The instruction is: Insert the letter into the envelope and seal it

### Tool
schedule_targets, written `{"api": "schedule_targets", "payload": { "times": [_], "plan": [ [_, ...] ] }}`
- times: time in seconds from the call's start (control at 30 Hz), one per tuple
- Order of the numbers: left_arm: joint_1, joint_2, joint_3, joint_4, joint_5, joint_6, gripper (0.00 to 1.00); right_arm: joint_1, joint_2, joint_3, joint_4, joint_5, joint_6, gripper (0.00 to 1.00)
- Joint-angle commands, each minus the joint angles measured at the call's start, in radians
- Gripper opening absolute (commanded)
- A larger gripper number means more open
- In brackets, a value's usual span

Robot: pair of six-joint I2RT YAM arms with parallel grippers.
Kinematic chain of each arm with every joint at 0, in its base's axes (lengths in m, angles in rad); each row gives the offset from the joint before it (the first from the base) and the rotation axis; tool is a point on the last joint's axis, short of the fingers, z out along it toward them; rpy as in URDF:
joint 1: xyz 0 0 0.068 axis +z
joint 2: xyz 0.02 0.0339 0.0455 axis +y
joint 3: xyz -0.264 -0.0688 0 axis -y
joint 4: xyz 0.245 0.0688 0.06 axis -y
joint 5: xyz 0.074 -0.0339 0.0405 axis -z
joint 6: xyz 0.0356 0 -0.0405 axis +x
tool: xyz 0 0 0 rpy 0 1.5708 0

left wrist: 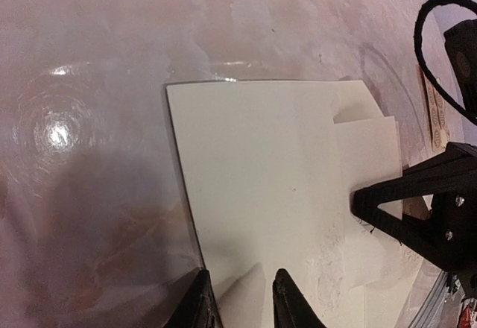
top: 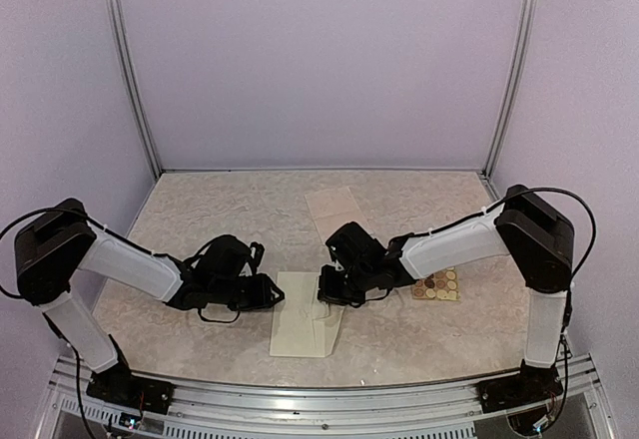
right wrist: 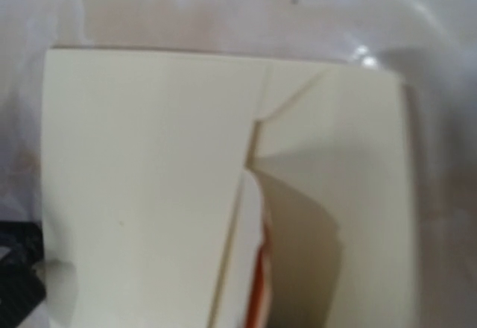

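Observation:
The cream envelope (top: pixel 303 329) lies flat at the table's near middle; it also shows in the left wrist view (left wrist: pixel 276 179) and fills the right wrist view (right wrist: pixel 141 171). No letter shows apart from it. My left gripper (top: pixel 272 294) is open and low over the envelope's left edge, its fingertips (left wrist: pixel 285 292) empty. My right gripper (top: pixel 327 297) hovers over the envelope's top right part. Its fingers are out of its own view, where a small round sticker (right wrist: pixel 252 261), white with an orange-brown edge, hangs edge-on just above the paper and casts a shadow.
A yellow-tan sheet of round brown stickers (top: pixel 437 285) lies to the right of the envelope, under the right arm. A pinkish-beige paper sheet (top: pixel 336 208) lies further back. The right gripper (left wrist: pixel 421 209) stands close to the left one over the envelope.

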Motion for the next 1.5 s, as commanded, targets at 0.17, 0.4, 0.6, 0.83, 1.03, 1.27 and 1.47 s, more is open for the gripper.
{"api": "schedule_targets", "payload": {
  "times": [0.17, 0.4, 0.6, 0.83, 1.03, 1.27, 1.47],
  "plan": [
    [-0.037, 0.046, 0.018, -0.035, 0.011, -0.003, 0.26, 0.005, 0.050, 0.085, -0.086, 0.008, -0.061, 0.00],
    [-0.038, -0.013, 0.002, -0.047, -0.005, -0.020, 0.27, 0.018, 0.005, 0.112, -0.222, 0.106, -0.099, 0.09],
    [-0.034, -0.094, 0.014, -0.087, -0.018, -0.012, 0.31, 0.037, -0.015, 0.175, -0.372, 0.212, -0.127, 0.26],
    [-0.007, -0.103, 0.011, -0.086, -0.017, -0.007, 0.37, 0.044, -0.015, 0.209, -0.421, 0.241, -0.142, 0.44],
    [0.000, -0.065, 0.027, -0.046, 0.012, -0.002, 0.40, 0.044, -0.007, 0.203, -0.412, 0.236, -0.130, 0.51],
    [0.007, 0.009, 0.060, -0.007, 0.044, 0.011, 0.33, 0.041, 0.007, 0.195, -0.382, 0.227, -0.127, 0.50],
    [0.009, 0.088, 0.095, 0.014, 0.067, 0.019, 0.28, 0.042, 0.033, 0.212, -0.374, 0.205, -0.135, 0.43]
  ]
}}
